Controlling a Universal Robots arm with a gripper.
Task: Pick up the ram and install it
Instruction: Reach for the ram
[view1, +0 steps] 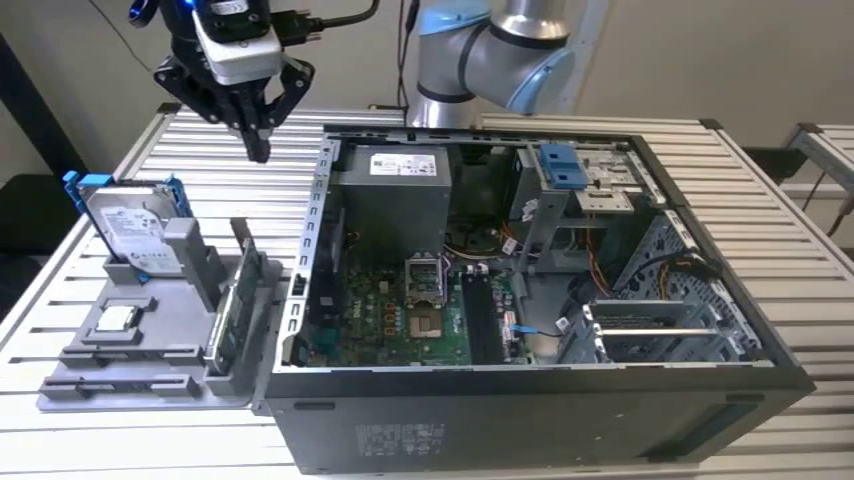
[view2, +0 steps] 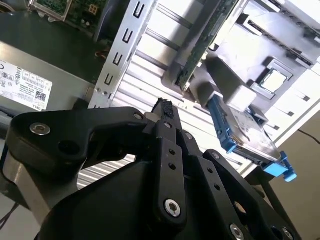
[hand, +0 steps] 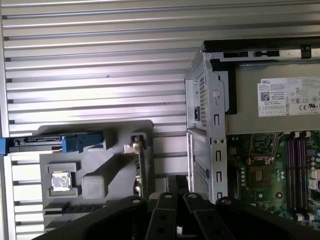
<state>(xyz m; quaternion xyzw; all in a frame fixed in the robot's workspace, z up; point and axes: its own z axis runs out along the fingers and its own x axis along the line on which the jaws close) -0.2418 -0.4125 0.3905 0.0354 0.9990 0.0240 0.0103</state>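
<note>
In the exterior view, the gripper (view1: 258, 148) hung above the slatted tabletop (view1: 147, 150), jaws together and holding nothing, just beside the open computer case (view1: 534, 420). The ram (view1: 127, 356) stood on edge as a thin dark stick in the grey holder (view1: 160, 390), at the end farthest from the hard drive (view1: 134, 235) and well apart from the gripper. In the second wrist view, the jaws met at their tips. In the first wrist view, the holder sat beside the case.

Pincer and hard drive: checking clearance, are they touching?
Apart. The exterior view shows the pincer above bare table slats, well clear of the hard drive.
</note>
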